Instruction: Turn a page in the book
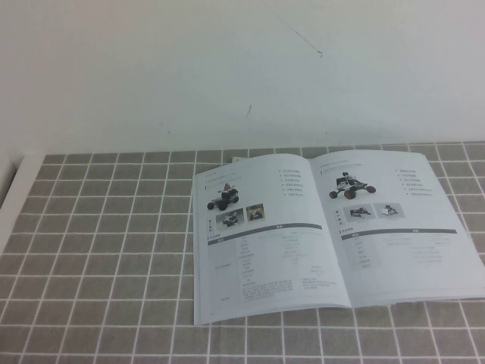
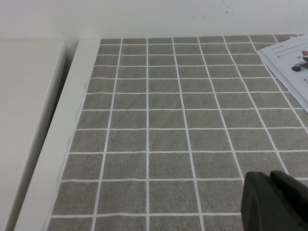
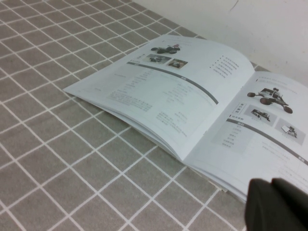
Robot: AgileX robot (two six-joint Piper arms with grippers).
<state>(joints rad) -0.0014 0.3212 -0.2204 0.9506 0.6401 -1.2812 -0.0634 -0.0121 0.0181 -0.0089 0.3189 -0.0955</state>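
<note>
The book lies open and flat on the grey checked cloth, right of the middle in the high view. Its left page and right page each show small vehicle photos, a dark grey bar and a table. Neither arm shows in the high view. My left gripper is shut and empty, well above bare cloth well to the left of the book, whose corner shows far off. My right gripper is shut and empty, high above the table, short of the book's near edge, by its right page; the left page lies farther away.
The grey cloth with white grid lines covers the table. A white wall rises behind it. A white table edge and a lower white surface run along the left side.
</note>
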